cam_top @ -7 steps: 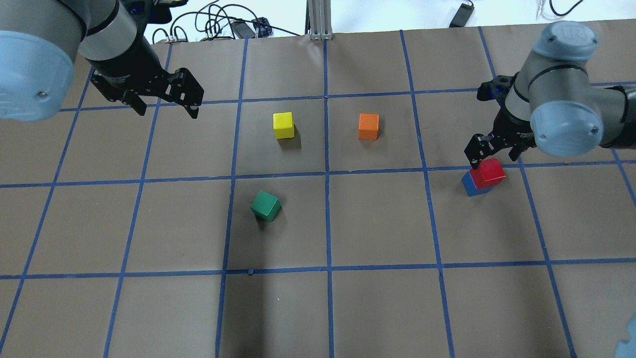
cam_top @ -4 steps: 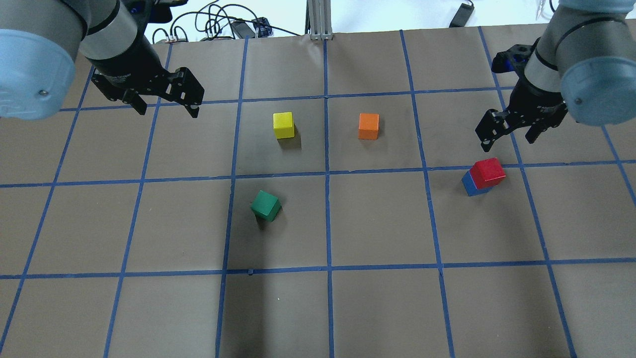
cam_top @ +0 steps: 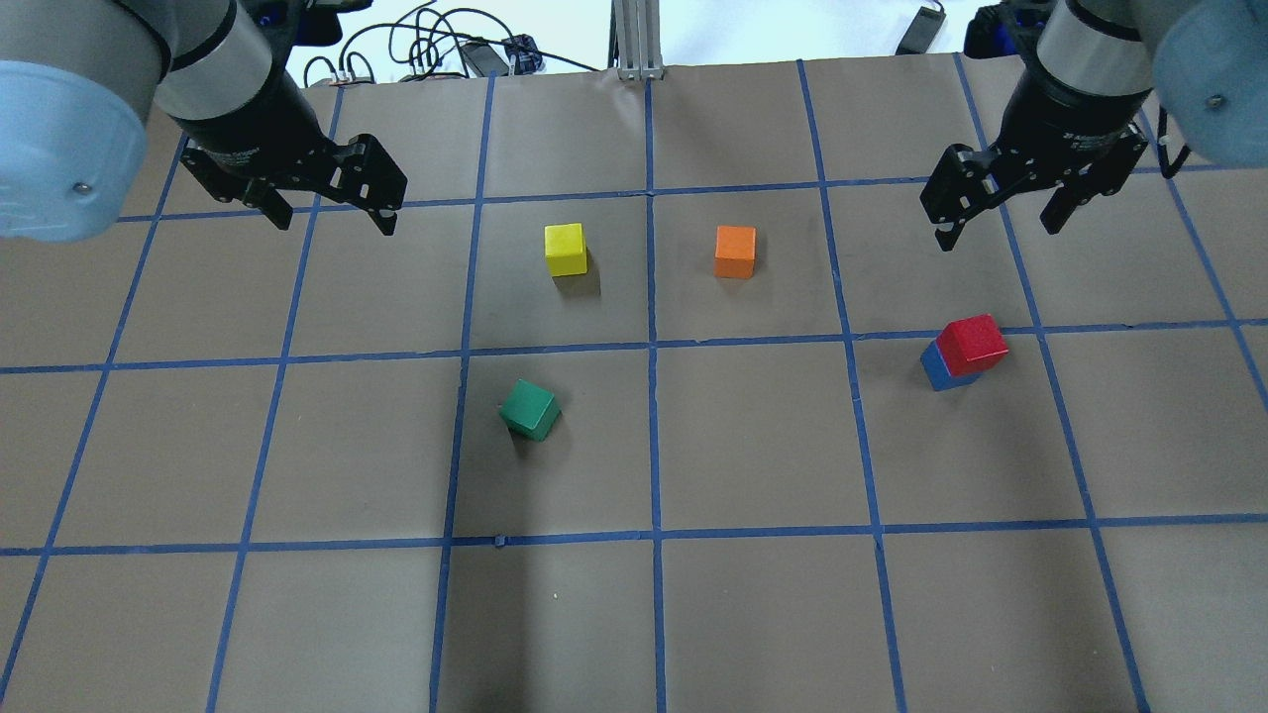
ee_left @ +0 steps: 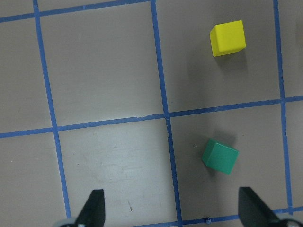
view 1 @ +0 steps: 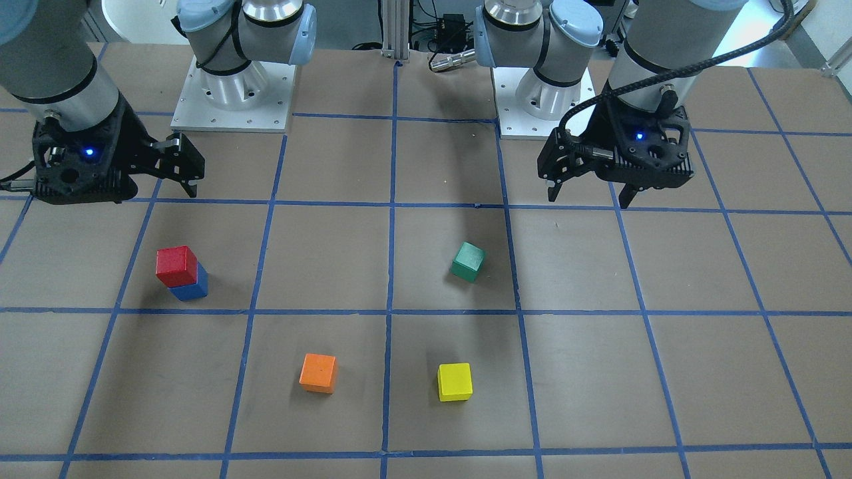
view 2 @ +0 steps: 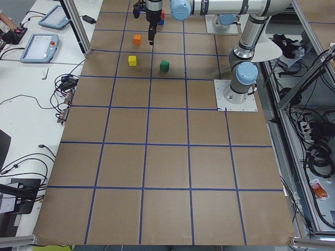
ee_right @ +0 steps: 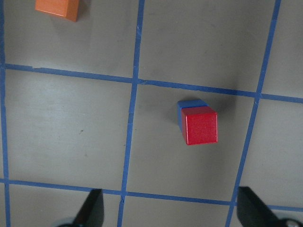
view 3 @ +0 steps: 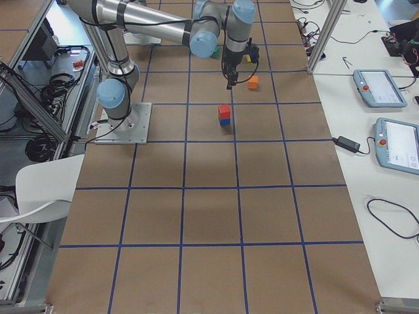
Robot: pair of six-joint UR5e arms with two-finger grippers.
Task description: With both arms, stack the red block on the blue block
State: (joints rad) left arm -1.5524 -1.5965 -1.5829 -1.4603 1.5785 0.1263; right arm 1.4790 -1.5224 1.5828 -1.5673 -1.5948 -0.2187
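Red block (cam_top: 972, 343) rests on top of the blue block (cam_top: 935, 370), turned a little off square, so a strip of blue shows along one side of it. Nothing grips either of them. The two stand as a small stack on the brown paper counter (cam_top: 753, 446), on the robot's right side, inside one square of the blue tape (cam_top: 653, 436) grid and near that square's far line. The right pincer (cam_top: 999, 230) hangs raised above the counter, well clear of the stack. Its jaws are spread wide and hold nothing, and a blue light glows on its black body. Its wrist view looks straight down on the stack, with the two fingertips low in the picture on either side and well apart from the blocks. The orange block (cam_top: 734, 251) shows at the top corner of that view. The left pincer (cam_top: 335, 223) hangs on the robot's left side, also raised, its jaws wide apart and empty. Its wrist view looks down on the green block (cam_top: 530, 409) and the yellow block (cam_top: 565, 249). The green block lies near the middle of the counter, skewed against the grid and on its own. The yellow and orange blocks sit farther from the robot, square to the tape, one on each side of the middle line. The orange one is on the side nearer the stack, and all three are well apart from it.
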